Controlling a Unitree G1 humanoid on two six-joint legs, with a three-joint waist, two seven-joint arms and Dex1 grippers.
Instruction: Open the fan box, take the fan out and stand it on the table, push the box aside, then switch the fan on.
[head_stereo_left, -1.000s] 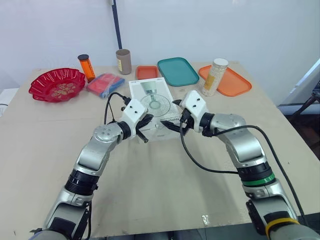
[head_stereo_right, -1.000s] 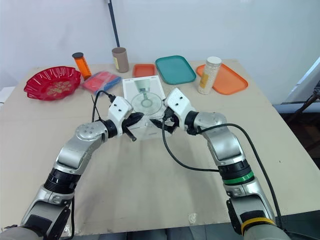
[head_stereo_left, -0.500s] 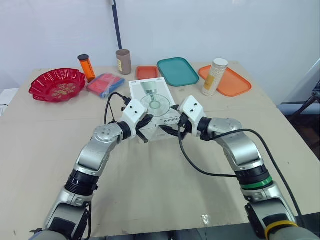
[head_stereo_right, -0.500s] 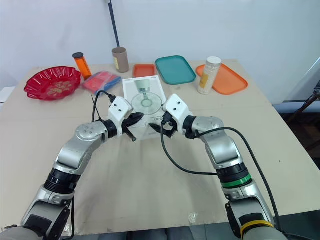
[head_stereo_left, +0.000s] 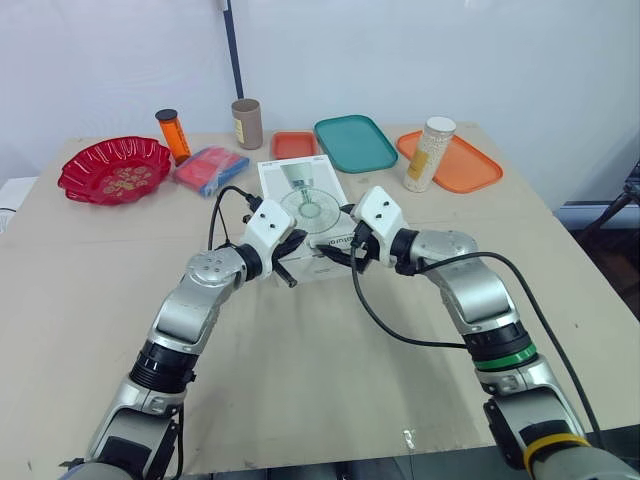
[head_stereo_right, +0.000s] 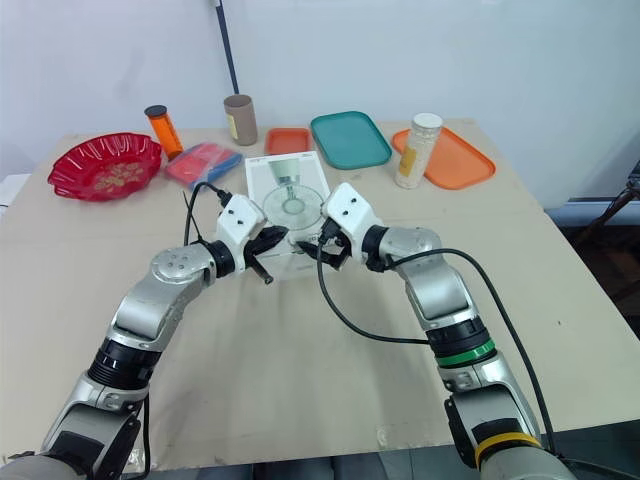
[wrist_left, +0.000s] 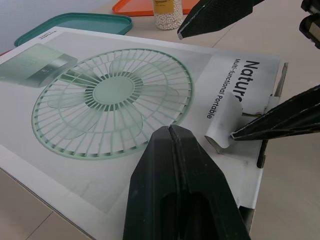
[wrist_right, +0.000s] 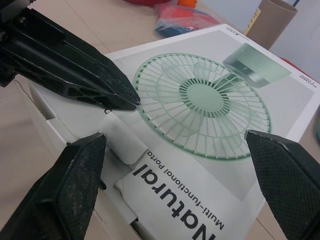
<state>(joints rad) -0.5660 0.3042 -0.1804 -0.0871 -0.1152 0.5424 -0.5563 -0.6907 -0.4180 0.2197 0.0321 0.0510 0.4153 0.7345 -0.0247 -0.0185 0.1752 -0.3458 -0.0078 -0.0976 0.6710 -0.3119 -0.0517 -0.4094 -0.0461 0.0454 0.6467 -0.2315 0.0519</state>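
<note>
Sitting at fan box (head_stereo_left: 310, 205): L gripper (wrist_left: 170, 131) closed, empty; R gripper (head_stereo_left: 345, 243) spread wide

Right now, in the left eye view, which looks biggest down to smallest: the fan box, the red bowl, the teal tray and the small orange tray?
1. fan box
2. red bowl
3. teal tray. It looks clearly smaller than the bowl and sits farther back.
4. small orange tray
</note>
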